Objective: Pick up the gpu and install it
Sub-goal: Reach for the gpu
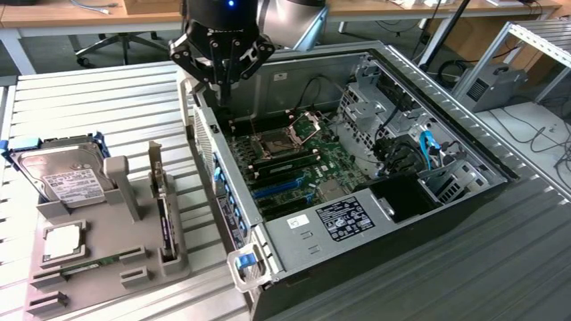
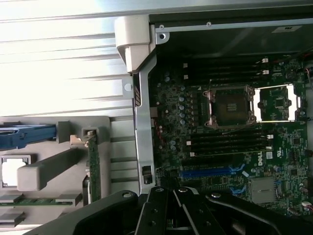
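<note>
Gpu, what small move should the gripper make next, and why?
Likely slide toward the exterior view's left, over the gray holder: the gripper hangs shut and empty above the case wall, while the gpu stands on edge in that holder beside the case, untouched.

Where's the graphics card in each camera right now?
Exterior view: graphics card stands on edge in the grey holder, on the exterior view's left of the case.
Wrist view: graphics card, green edge showing, in that holder beside the case wall.
Shared landmark: the open processor socket.
</note>
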Controlling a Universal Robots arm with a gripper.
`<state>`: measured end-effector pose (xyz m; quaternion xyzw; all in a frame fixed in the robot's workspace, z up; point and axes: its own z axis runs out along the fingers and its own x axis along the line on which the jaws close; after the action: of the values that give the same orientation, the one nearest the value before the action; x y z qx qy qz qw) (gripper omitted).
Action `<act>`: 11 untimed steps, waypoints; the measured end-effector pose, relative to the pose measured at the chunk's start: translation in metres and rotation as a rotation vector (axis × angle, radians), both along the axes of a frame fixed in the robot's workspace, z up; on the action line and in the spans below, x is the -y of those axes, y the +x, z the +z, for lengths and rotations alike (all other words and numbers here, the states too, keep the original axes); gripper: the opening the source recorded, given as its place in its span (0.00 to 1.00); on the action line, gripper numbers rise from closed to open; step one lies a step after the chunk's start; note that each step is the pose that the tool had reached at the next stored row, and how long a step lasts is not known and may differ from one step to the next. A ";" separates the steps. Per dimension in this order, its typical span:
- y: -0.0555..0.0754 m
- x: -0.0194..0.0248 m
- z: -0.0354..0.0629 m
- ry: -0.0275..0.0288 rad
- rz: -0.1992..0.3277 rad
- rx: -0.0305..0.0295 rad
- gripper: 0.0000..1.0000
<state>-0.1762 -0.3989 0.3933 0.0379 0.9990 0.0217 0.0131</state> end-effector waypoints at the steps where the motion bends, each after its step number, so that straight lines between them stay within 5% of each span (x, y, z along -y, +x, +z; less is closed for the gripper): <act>1: 0.000 0.0000 0.0000 0.0000 0.000 0.0000 0.11; 11: -0.005 0.0000 0.0000 0.0000 0.000 0.0000 0.11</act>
<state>-0.1813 -0.3989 0.3933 0.0379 0.9990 0.0217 0.0131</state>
